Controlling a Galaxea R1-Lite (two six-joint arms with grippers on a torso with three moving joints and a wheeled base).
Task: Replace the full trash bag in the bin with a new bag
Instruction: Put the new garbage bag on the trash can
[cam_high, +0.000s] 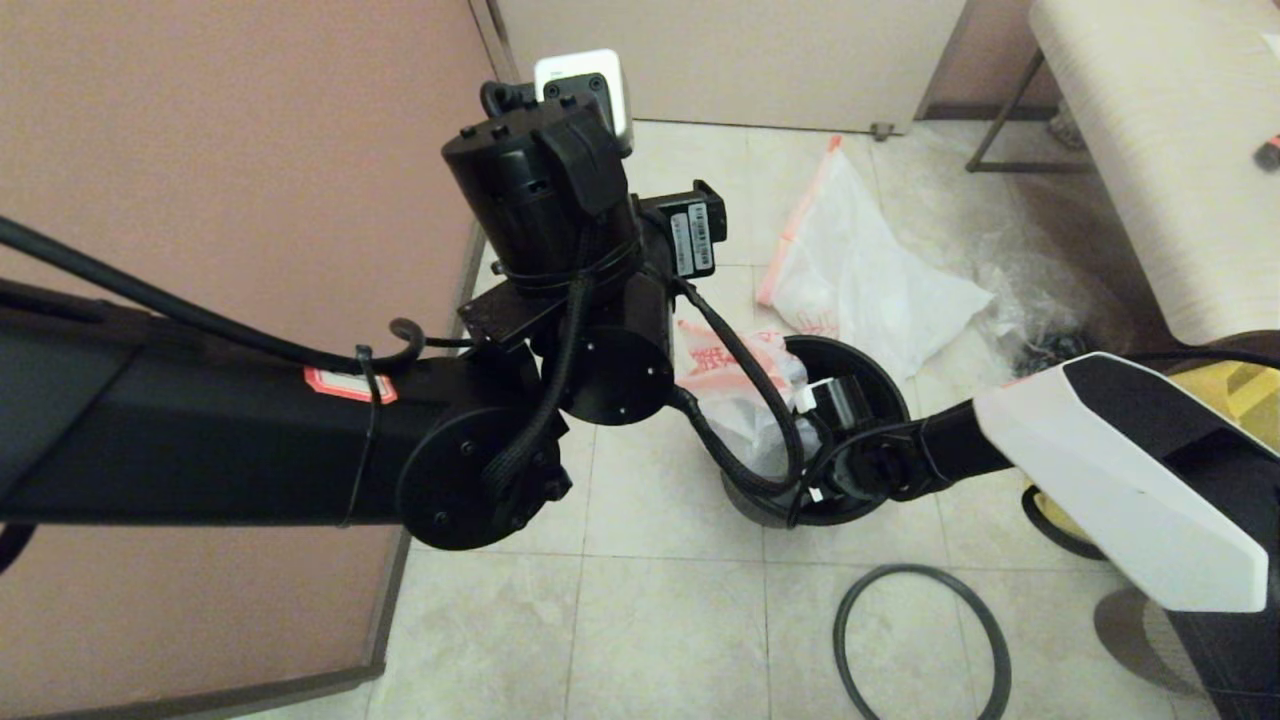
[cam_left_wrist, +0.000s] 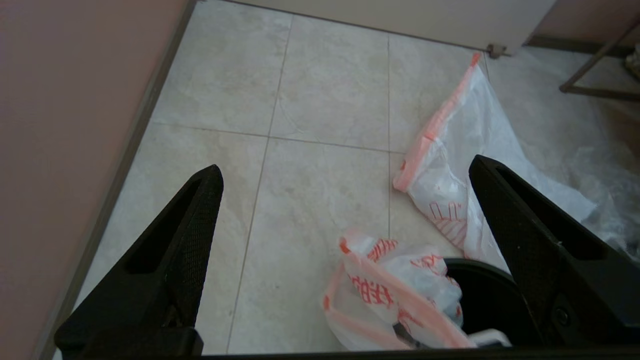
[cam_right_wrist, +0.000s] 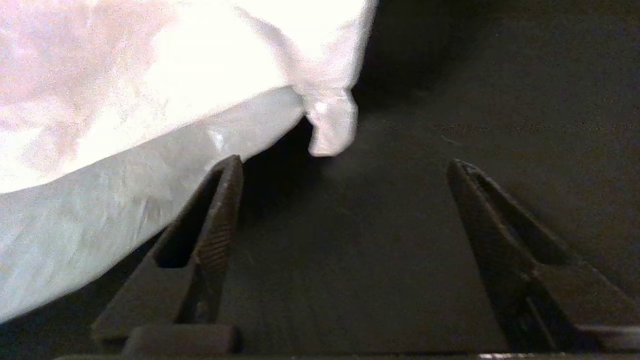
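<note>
Bin (cam_high: 880, 370), centre-right of the head view, holds one white bag (cam_high: 735, 385) bunched against its left wall, orange hem spilling over the rim. A second, alike bag (cam_high: 860, 275) lies flat on the floor tiles just above the bin. Which is the full one and which the new I cannot say for certain (the one in the bin looks slack and nearly empty).

Right end effector (cam_right_wrist: 345, 165) is down inside the bin, jaws apart, gripping nothing; bag film sits beside one finger (cam_right_wrist: 220, 210), not between them. Left end effector (cam_left_wrist: 345, 175) hangs above the floor, upper left of the bin, jaws wide, empty.

Rim ring (cam_high: 920, 640) lies on the floor, lower centre-right, well apart from the bin.

Risks, as judged:
- Bag is unheld and bunched to one side; it could slump fully into the bin, or slide out over the rim.
- Right end effector withdrawing may snag film and drag the bag up.
- Thin film could tear on a pinch.
- Ring unfitted, so nothing clamps the hem.
</note>
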